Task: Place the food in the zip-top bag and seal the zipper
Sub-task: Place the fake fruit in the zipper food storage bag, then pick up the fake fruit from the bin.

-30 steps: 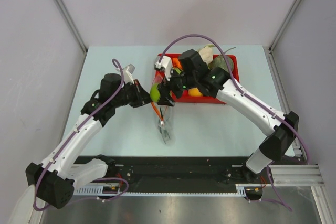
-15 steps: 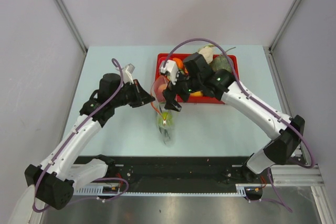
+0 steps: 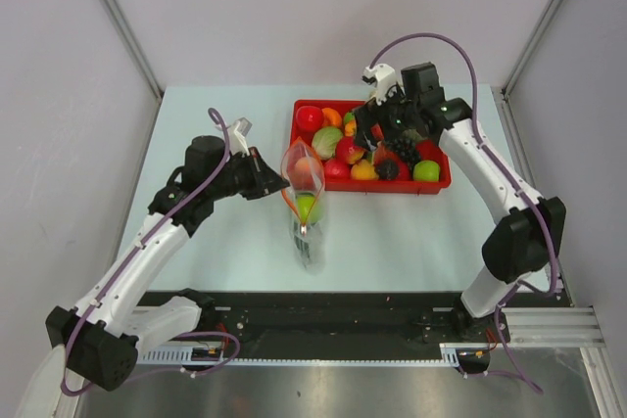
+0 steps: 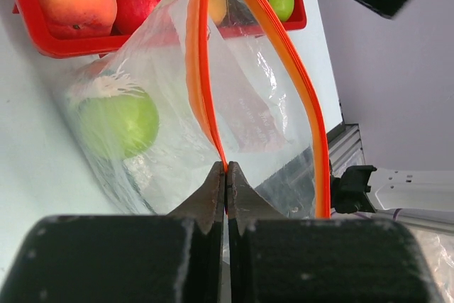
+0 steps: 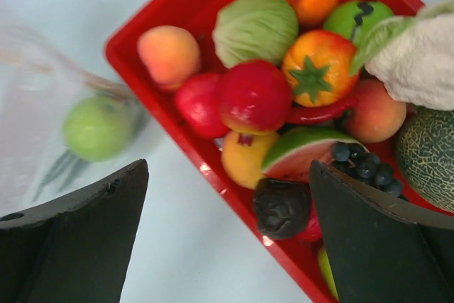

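Zipper [image 4: 206, 90] edge in left gripper [image 4: 225, 175], bag [image 4: 262, 111] mouth gaping, right gripper [image 5: 227, 175] spread

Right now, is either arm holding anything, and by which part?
The left gripper, jaws shut, pinches the zip-top bag by its orange zipper at the mouth. The right gripper, jaws open over the red tray, holds nothing.
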`<control>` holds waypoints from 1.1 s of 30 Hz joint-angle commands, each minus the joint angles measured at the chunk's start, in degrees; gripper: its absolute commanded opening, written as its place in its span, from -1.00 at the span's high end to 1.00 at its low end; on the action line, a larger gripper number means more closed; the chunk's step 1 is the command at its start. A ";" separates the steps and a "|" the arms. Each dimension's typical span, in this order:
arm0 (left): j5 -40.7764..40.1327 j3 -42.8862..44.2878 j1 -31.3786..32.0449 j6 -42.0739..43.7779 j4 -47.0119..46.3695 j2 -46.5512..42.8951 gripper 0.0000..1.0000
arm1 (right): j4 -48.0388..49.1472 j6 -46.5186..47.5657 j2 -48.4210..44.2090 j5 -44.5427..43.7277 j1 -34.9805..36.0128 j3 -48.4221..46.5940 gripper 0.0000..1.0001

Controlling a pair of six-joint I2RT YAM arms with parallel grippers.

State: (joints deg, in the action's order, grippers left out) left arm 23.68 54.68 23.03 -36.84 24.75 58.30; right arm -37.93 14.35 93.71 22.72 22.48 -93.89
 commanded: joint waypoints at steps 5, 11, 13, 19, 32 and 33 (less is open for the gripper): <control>-0.30 2.19 0.26 1.16 -1.29 0.67 0.99 | 8.66 0.86 8.85 -5.67 0.63 0.02 -1.00; -0.39 2.19 0.26 1.24 -1.11 0.67 0.99 | 11.12 0.59 15.09 -6.81 2.48 -0.60 -0.99; -0.22 2.19 0.26 1.07 -1.20 0.67 0.99 | 11.30 0.68 16.76 -7.16 2.83 -0.95 -0.99; -0.21 1.66 0.26 1.24 -1.11 0.58 0.99 | 11.48 1.82 18.96 -7.87 3.80 -0.95 -0.94; -1.18 2.01 0.26 2.74 0.12 0.14 0.99 | 4.01 -2.13 7.90 -0.06 0.72 -7.53 -0.18; -1.09 2.01 0.26 2.74 0.03 0.23 0.99 | 3.83 -3.00 5.19 2.83 0.72 -8.50 -0.17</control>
State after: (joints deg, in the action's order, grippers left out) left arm 23.07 54.68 23.03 -35.75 25.08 58.98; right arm -33.34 14.06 110.17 18.22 24.16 -95.29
